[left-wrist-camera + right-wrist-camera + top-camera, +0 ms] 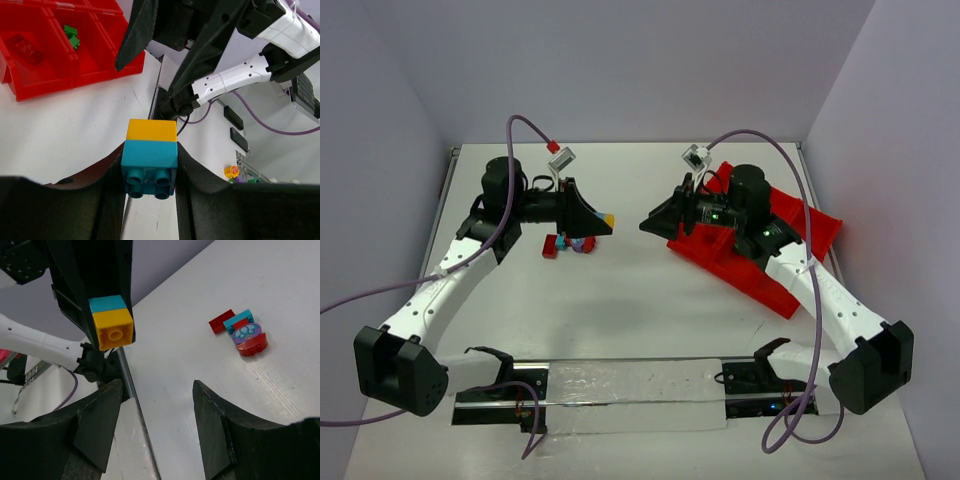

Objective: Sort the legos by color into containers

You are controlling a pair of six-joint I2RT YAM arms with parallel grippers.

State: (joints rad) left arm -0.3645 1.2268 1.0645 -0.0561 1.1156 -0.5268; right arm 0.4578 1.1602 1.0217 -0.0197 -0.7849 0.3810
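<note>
My left gripper point(607, 226) is shut on a teal-blue lego with a yellow lego stacked on it point(150, 159), held above the table. The stack also shows in the right wrist view point(111, 320). My right gripper point(647, 224) is open and empty and faces the left gripper a short way off; the stack hangs ahead of its spread fingers point(105, 415). On the table lie a red lego point(221, 321), a teal-blue lego point(239, 317), a rounded purple piece point(246, 332) and a rounded red piece point(252, 344). The red tray point(760, 285) lies under the right arm.
In the left wrist view the tray point(75, 80) holds green legos point(72, 36) in one compartment and a red lego point(25, 46) in another. A clear strip with black mounts point(630, 395) runs along the near edge. White walls close in the table.
</note>
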